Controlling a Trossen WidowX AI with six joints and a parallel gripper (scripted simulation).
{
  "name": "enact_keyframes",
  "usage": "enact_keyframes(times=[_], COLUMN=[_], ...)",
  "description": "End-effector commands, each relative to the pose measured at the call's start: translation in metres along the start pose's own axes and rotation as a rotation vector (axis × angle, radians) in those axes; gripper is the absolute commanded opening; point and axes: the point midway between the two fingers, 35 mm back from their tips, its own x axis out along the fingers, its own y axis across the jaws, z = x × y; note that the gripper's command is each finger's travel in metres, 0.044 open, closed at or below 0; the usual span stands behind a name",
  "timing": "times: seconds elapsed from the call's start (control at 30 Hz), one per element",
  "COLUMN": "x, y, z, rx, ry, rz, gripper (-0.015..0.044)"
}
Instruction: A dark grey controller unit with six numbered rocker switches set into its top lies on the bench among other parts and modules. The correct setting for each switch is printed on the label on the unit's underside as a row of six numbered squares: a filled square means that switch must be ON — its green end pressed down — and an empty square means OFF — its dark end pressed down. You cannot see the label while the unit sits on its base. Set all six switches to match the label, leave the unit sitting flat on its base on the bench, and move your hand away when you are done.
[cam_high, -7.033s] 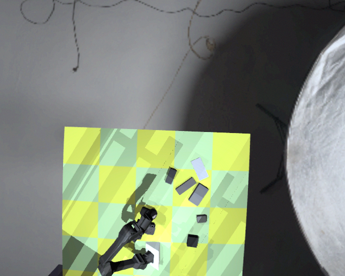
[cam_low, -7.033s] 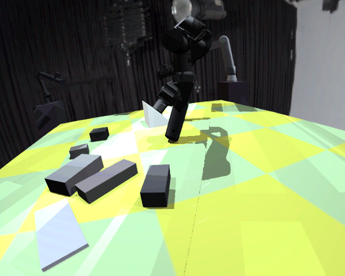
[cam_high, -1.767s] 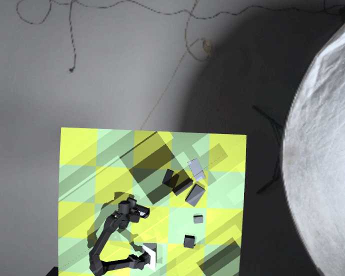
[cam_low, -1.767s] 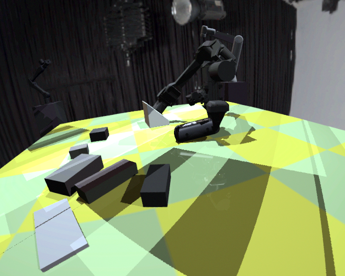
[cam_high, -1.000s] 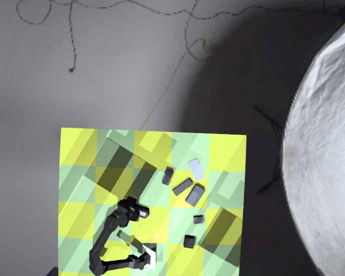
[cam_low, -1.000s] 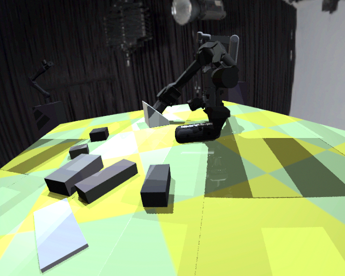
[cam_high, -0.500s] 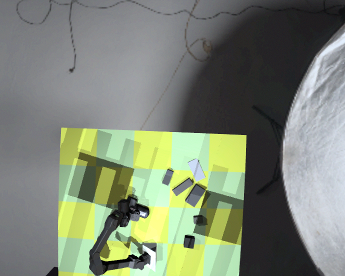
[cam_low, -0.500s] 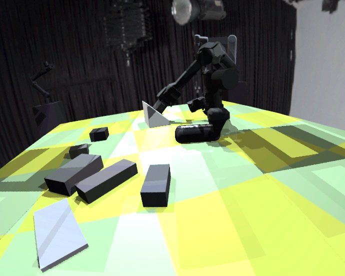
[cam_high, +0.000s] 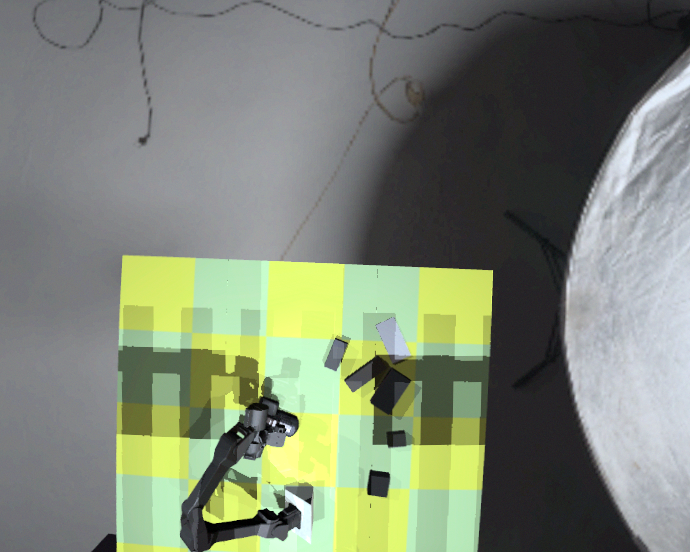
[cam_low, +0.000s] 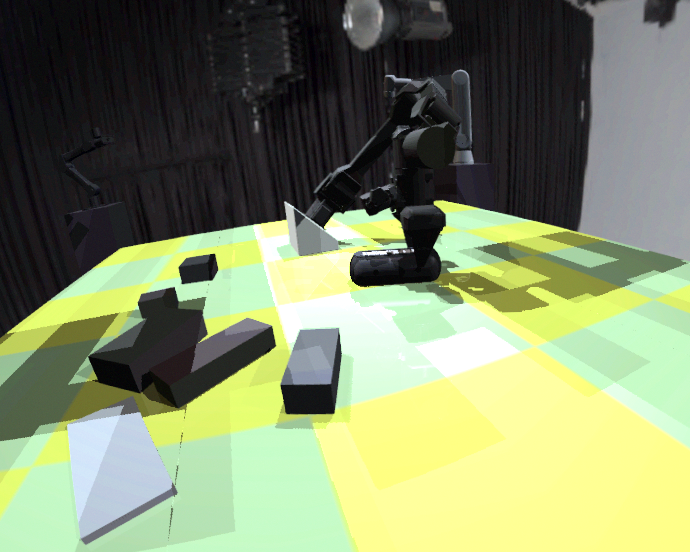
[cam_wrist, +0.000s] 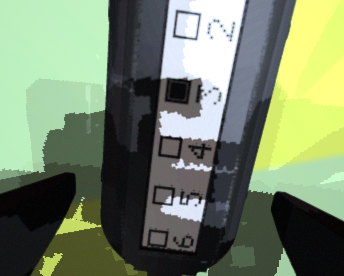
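The dark grey controller unit (cam_low: 385, 269) (cam_high: 289, 426) (cam_wrist: 125, 150) lies on the bench with its underside turned up. Its white label (cam_wrist: 200, 125) shows in the wrist view: square 2 is empty, square 3 is filled, and squares 4, 5 and 6 are empty. Square 1 is out of frame. My gripper (cam_low: 422, 259) (cam_wrist: 174, 191) is open. Its fingers stand wide on either side of the unit's rounded end, apart from it. The switches are hidden underneath.
Two long dark blocks (cam_low: 143, 345) (cam_low: 212, 359) lie touching at the left, with a third block (cam_low: 310, 368) apart from them. Two small dark cubes (cam_low: 197, 267) (cam_low: 158, 302) sit behind. A pale slab (cam_low: 115, 471) lies near the front. A white wedge (cam_low: 307, 233) stands by the arm's base.
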Motion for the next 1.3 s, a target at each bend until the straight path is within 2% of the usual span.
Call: enact_keyframes(times=[0.0,0.6,0.7,1.07,1.13,1.17,1.27], x=[-0.022,-0.023,-0.025,-0.054,-0.057,-0.057,-0.057], y=[-0.002,-0.002,-0.003,-0.026,-0.029,-0.029,-0.029], z=[0.036,0.037,0.036,0.035,0.035,0.035,0.035], rx=[0.021,0.021,-0.048,-1.204,-1.338,-1.355,-1.355], ry=[0.000,0.001,-0.001,-0.206,-0.246,-0.251,-0.251], rz=[0.005,0.004,0.020,0.202,0.213,0.214,0.214], gripper=[0.0440,0.0440,0.0361,0.0072,0.0020,0.0000,0.0000])
